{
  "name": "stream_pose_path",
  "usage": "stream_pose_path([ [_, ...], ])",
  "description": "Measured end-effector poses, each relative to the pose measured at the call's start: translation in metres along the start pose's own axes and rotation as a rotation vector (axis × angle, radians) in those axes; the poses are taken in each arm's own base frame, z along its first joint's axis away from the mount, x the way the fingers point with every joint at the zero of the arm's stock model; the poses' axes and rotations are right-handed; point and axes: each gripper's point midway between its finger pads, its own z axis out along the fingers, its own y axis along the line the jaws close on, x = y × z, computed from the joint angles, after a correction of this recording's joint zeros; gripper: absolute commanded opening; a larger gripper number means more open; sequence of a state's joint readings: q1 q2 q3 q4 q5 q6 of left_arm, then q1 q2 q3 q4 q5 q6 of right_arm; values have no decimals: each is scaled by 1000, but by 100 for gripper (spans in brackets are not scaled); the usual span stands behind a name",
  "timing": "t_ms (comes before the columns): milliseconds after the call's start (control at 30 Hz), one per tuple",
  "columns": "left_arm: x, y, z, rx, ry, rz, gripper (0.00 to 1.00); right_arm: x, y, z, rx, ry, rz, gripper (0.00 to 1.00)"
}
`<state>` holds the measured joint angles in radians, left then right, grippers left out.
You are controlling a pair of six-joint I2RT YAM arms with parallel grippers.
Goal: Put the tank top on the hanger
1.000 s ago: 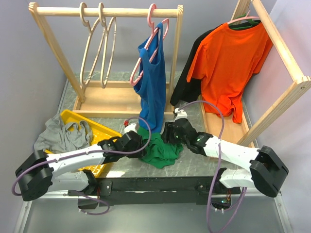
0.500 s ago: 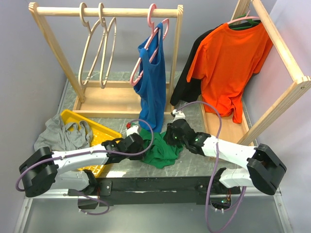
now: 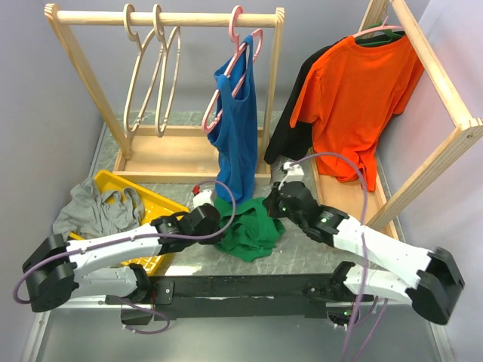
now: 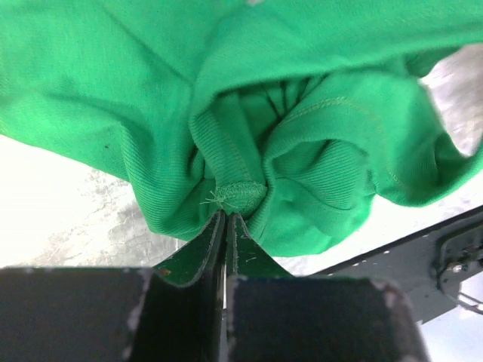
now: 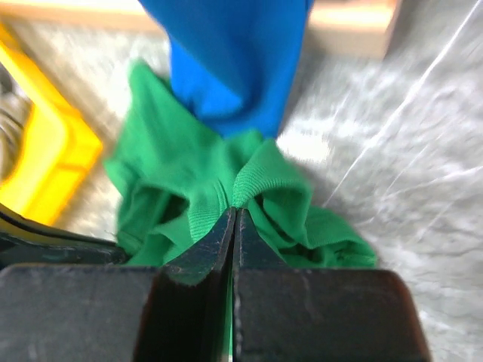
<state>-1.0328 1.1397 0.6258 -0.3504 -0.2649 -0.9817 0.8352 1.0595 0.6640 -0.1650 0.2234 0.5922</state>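
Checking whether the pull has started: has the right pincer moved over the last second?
Yes: the right pincer has moved slightly, mostly upward.

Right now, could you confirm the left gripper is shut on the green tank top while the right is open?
Not quite: the right gripper is also shut on the tank top, as the right wrist view shows. The left gripper grips it too.

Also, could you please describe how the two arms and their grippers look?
Both the left arm and right arm have white links with bulky black joints, and a purple cable loops along each. The left gripper and right gripper have dark flat fingers tapering to thin tips, on scuffed black blocks.
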Motion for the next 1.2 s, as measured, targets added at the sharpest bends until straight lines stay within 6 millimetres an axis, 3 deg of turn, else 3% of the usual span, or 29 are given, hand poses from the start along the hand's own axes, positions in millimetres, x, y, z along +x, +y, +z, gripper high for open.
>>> stream_pose_path([
  [233,-31,-16,-21,21,-84,1,1,-49,2,-35,11,-155,16,0],
  [367,-66,-42,-43,62,-158,51,1,-77,1,-54,39,-216,4,0],
  [467,-105,-73,-73,127,-244,107,1,-111,8,-76,38,-297,2,0],
  [667,-191,-139,-156,266,-459,207,1,-196,24,-140,18,-515,37,0],
  [900,-267,-194,-241,358,-653,300,1,-286,39,-233,-11,-756,87,0],
  [1033,-292,-210,-283,413,-743,319,1,-326,50,-282,-55,-871,118,0],
  [1133,-295,-207,-298,430,-770,329,1,-337,53,-305,-87,-920,138,0],
  [1200,-290,-202,-297,431,-767,336,1,-338,54,-309,-105,-931,142,0],
])
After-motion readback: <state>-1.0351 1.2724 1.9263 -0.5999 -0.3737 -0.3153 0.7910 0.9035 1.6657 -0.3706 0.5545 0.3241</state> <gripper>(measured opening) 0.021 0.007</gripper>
